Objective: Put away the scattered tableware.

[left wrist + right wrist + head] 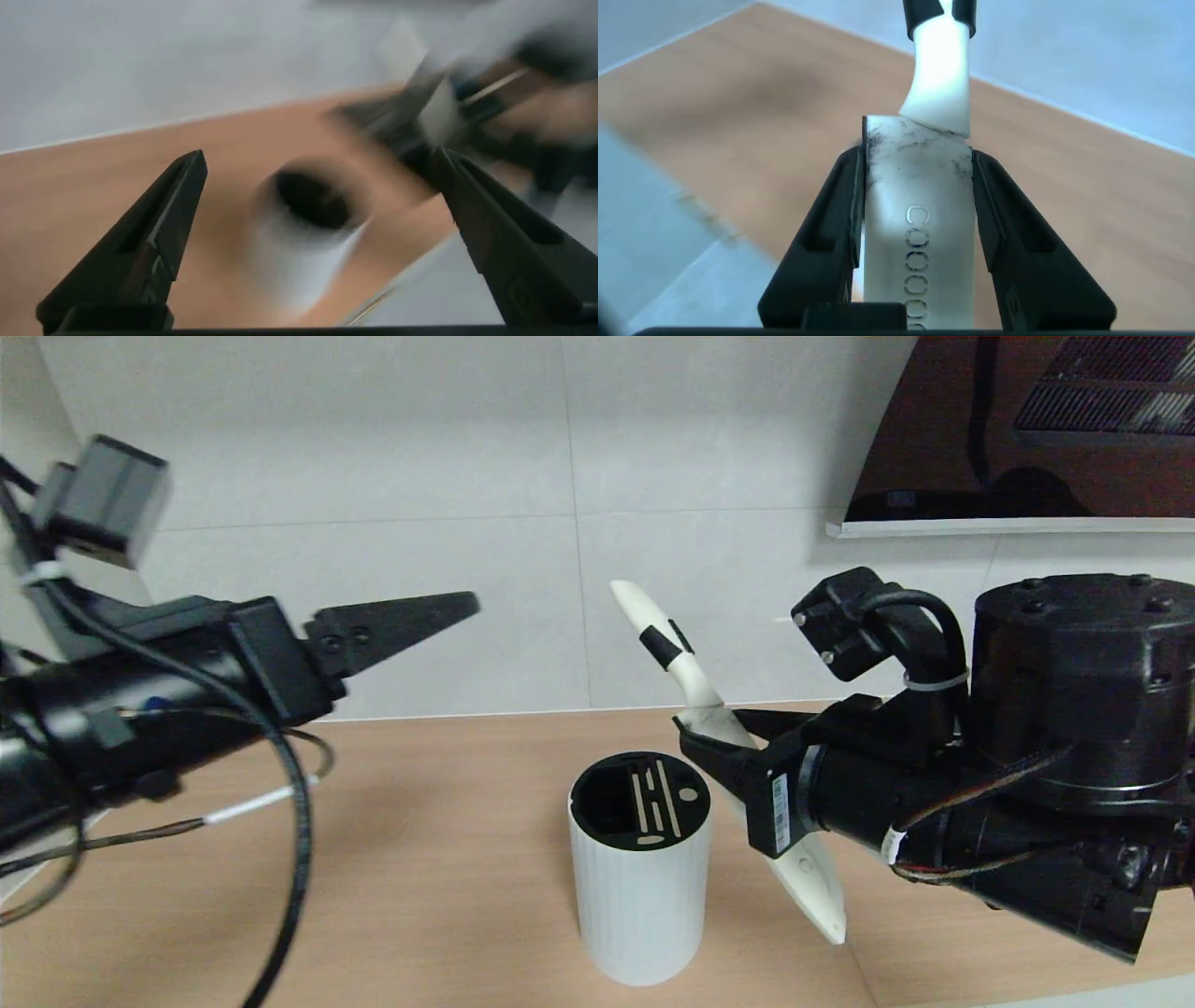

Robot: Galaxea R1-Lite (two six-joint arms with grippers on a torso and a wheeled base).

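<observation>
The right gripper clenched a white knife, tilted just beside the holder on the table; the left gripper hung spread wide, holding nothing

Kitchen, wooden countertop, pale tiled wall behind, dark range hood upper right

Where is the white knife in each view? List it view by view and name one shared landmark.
Head view: knife tilted in the right gripper, right of the white holder.
Left wrist view: too blurred to pick out.
Right wrist view: knife centred, clamped between the fingers.
Shared landmark: the wooden counter.
</observation>
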